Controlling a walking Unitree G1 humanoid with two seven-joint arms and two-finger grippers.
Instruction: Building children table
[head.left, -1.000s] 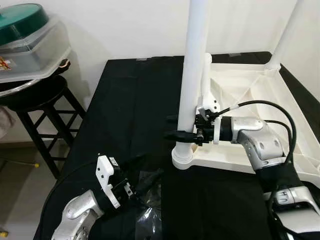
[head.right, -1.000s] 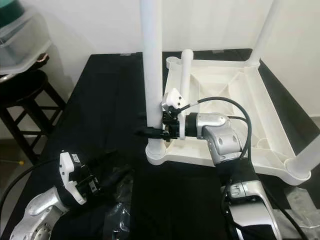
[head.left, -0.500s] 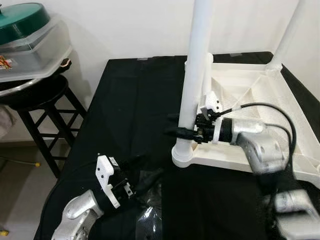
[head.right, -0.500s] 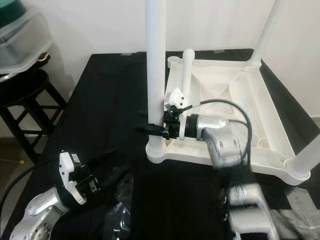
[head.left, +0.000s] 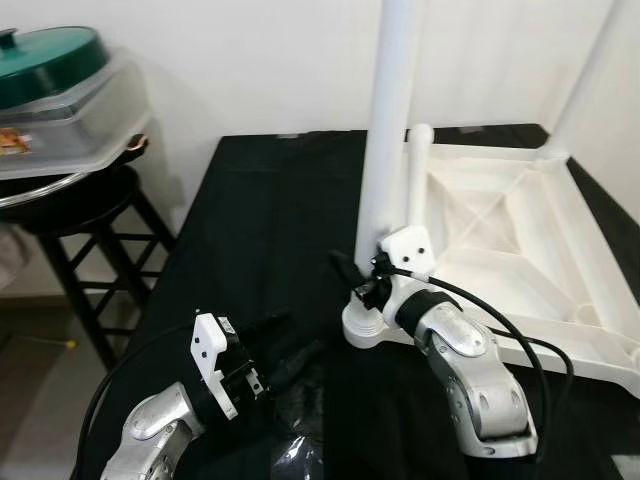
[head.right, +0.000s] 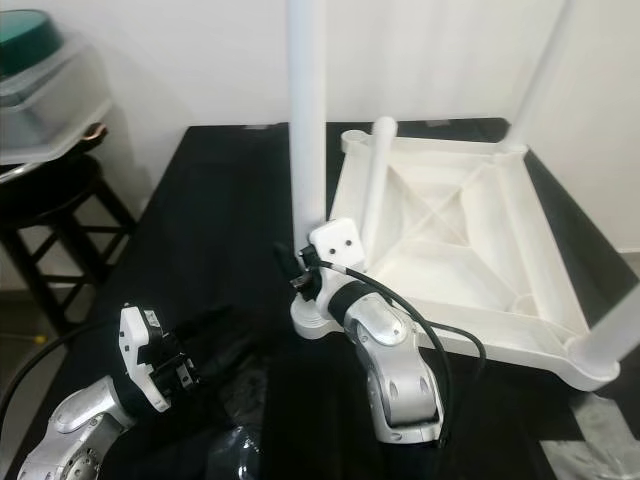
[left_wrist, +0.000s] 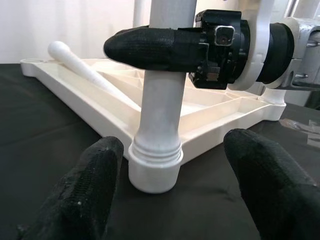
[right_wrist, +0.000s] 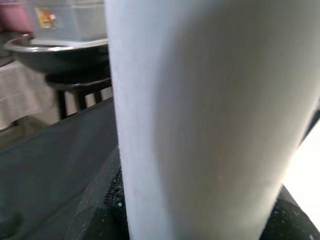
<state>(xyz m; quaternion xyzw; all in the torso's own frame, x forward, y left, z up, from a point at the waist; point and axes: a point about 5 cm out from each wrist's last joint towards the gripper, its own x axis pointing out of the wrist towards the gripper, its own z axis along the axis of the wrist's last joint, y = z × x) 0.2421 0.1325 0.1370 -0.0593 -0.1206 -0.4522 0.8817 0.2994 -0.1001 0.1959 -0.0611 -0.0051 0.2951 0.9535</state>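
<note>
The white children's table top (head.left: 520, 215) lies upside down on a black-covered table. A white leg (head.left: 385, 150) stands upright in its near-left corner socket (head.left: 362, 325). My right gripper (head.left: 356, 280) is shut on this leg just above the socket; in the left wrist view one of its black fingers (left_wrist: 150, 47) crosses the leg (left_wrist: 160, 110). My left gripper (head.left: 290, 345) is held low over the black cloth, open, a short way from the socket with its fingers (left_wrist: 85, 190) pointing at it. A loose leg (head.left: 416, 180) lies slanted inside the table top. Another leg (head.left: 590, 70) stands at the far right corner.
A black stool (head.left: 90, 215) stands off the table's left edge, holding a metal bowl and a clear box with a green lid (head.left: 60, 100). Crumpled clear plastic (head.left: 300, 445) lies on the black cloth beside my left gripper. A white wall is behind.
My right arm has swung from the right side round to the near side of the leg, its gripper still shut on it. The camera has shifted. The left gripper has stayed put.
</note>
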